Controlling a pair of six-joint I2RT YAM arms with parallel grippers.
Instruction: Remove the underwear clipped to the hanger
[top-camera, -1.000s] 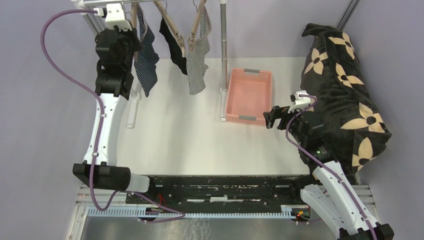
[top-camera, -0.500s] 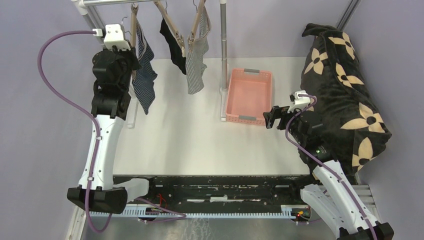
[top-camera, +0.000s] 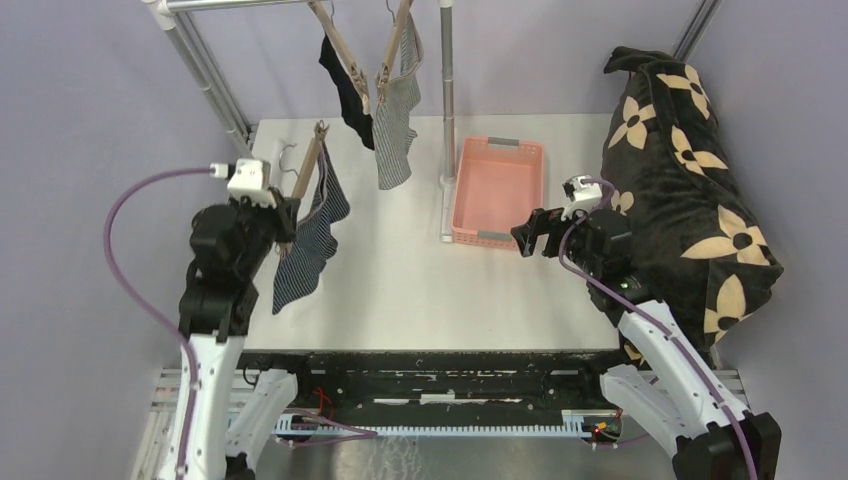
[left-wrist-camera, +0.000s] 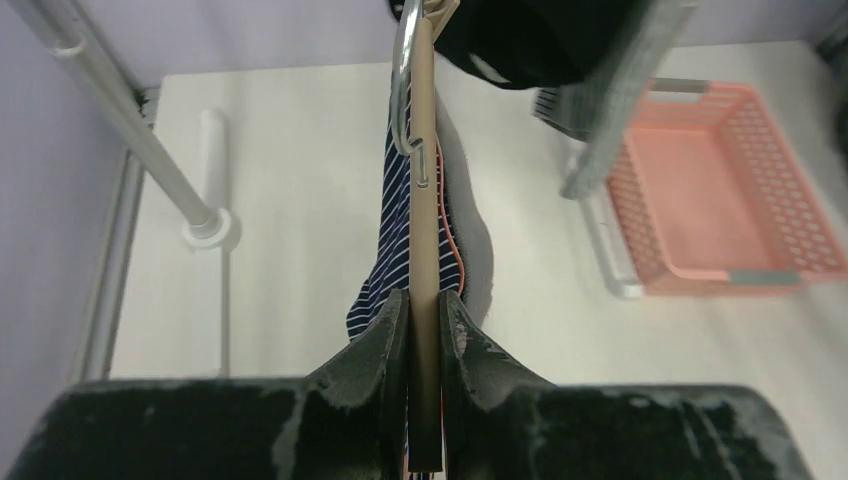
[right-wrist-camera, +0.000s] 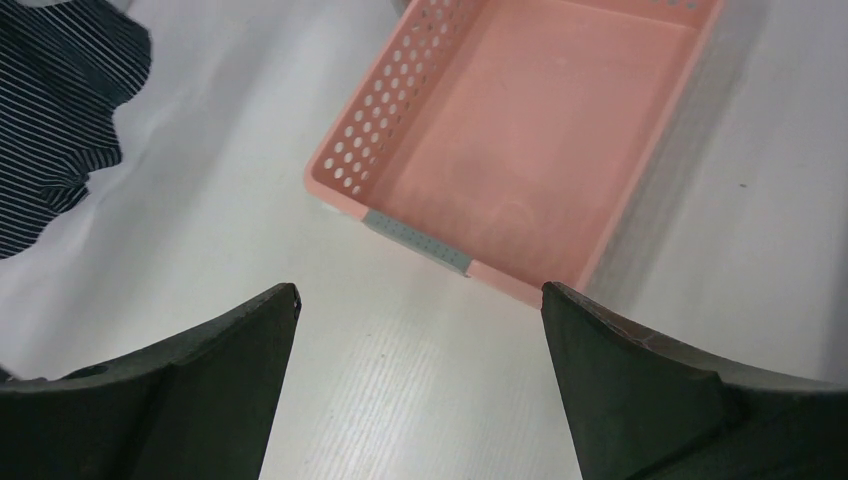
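Observation:
My left gripper (top-camera: 288, 215) is shut on a wooden hanger (top-camera: 307, 168), held off the rail above the table's left part. The navy striped underwear (top-camera: 308, 240) hangs clipped from it. In the left wrist view the hanger bar (left-wrist-camera: 424, 200) runs up between my fingers (left-wrist-camera: 385, 335), with the navy underwear (left-wrist-camera: 390, 235) beside it. The black underwear (top-camera: 347, 85) and the grey-and-white striped underwear (top-camera: 396, 125) hang from two hangers on the rail. My right gripper (top-camera: 524, 238) is open and empty by the pink basket's near edge; the right wrist view shows the navy underwear (right-wrist-camera: 55, 110) at far left.
A pink basket (top-camera: 499, 190) stands right of centre, also in the right wrist view (right-wrist-camera: 530, 130). A steel rack post (top-camera: 446, 90) stands beside it, another post (top-camera: 210, 75) at back left. A large black cushion with tan flowers (top-camera: 690, 170) lies along the right edge.
My left gripper has lifted the hanger with the navy underwear off the rail and carried it down and toward the near side. My right gripper has shifted slightly left and forward.

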